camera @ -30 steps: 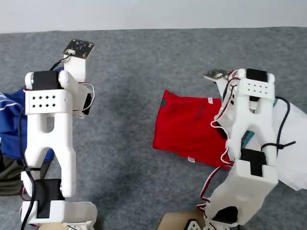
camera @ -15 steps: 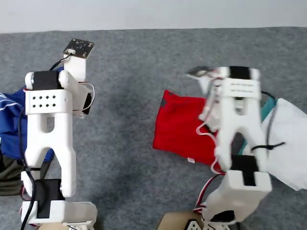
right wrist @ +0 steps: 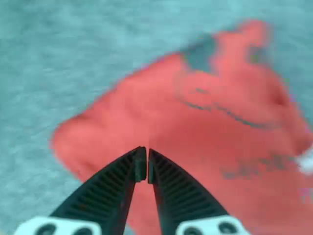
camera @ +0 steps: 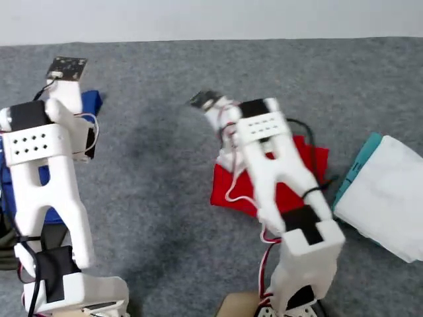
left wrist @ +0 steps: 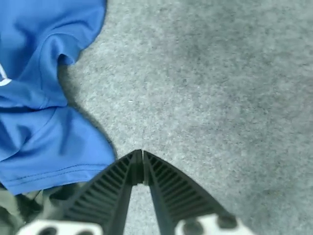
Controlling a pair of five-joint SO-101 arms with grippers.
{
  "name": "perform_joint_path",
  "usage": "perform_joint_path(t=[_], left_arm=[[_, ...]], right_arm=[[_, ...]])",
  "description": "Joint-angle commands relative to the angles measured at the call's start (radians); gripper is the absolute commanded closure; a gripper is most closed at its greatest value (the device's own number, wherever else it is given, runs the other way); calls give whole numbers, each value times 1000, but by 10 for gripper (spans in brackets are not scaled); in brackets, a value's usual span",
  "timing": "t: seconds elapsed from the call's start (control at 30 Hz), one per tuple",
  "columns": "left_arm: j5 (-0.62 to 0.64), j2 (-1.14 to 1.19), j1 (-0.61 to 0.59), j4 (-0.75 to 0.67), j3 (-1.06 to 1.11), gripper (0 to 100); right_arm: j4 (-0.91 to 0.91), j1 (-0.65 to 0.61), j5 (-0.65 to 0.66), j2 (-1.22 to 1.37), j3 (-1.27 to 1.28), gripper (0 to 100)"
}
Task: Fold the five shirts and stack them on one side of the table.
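A red shirt lies roughly folded at the middle right of the grey table, partly under the right arm. In the right wrist view my right gripper hangs shut and empty just above the red shirt. A folded white shirt rests on a teal one at the right edge. A blue shirt lies crumpled at the left under the left arm. My left gripper is shut and empty over bare table beside the blue shirt.
A dark olive garment lies next to the blue shirt, at the left edge of the table. The arm bases stand at the near edge. A pale wall runs behind the far edge.
The right arm swung left, from over the white stack to over the red shirt, uncovering the white and teal shirts. The left arm shifted left over the blue shirt.
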Motion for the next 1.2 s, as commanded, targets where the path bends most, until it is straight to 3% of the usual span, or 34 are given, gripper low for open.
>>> perform_joint_path(t=[0.0,0.3,0.63,0.93,1.17], left_arm=[[-8,-41,-20,-14,-10,993],[-3,-41,-20,-14,-10,993],[-3,-48,-21,-12,-10,993],[-2,-48,-20,-12,-10,993],[-2,-48,-20,-12,-10,993]], right_arm=[[58,-91,-12,4,-3,984],[51,-179,-61,163,-17,984],[168,-68,-64,65,-325,984],[-102,97,-63,183,-404,983],[-303,111,-60,361,-405,984]])
